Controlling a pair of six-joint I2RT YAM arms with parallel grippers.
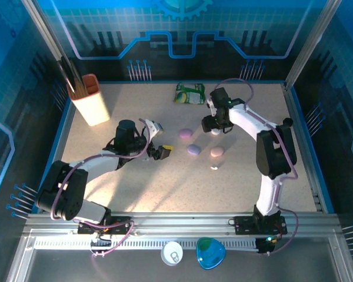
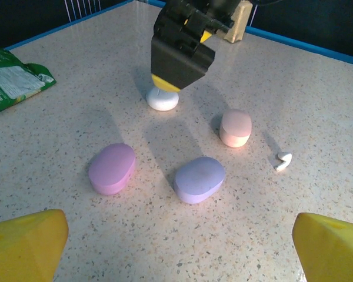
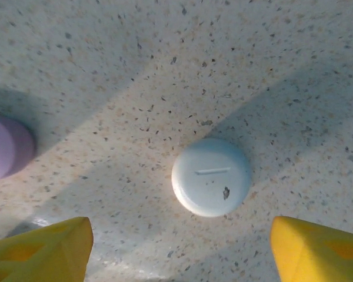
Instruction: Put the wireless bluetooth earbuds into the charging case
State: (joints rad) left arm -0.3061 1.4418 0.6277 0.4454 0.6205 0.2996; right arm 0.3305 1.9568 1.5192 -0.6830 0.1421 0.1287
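Right pincer (image 3: 176, 238) spread wide above white case (image 3: 210, 176), white earbud (image 2: 283, 160) well apart

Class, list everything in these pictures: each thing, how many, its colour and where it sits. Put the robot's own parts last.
lilac case: 1, pinkish lilac, centre.
lavender case: 1, bluish lilac, beside it.
peach case: 1, pale pink, right of lavender.
white case: 1, white, round, beyond peach.
earbud: 1, white, loose near peach case.
green packet: 1, green, far edge.
beige holder: 1, orange rim, far left corner.
white disc, blue object: 1 each, near edge.
left gripper: 1, yellow tips, open, facing cases.
right gripper: 1, yellow tips, open above white case.
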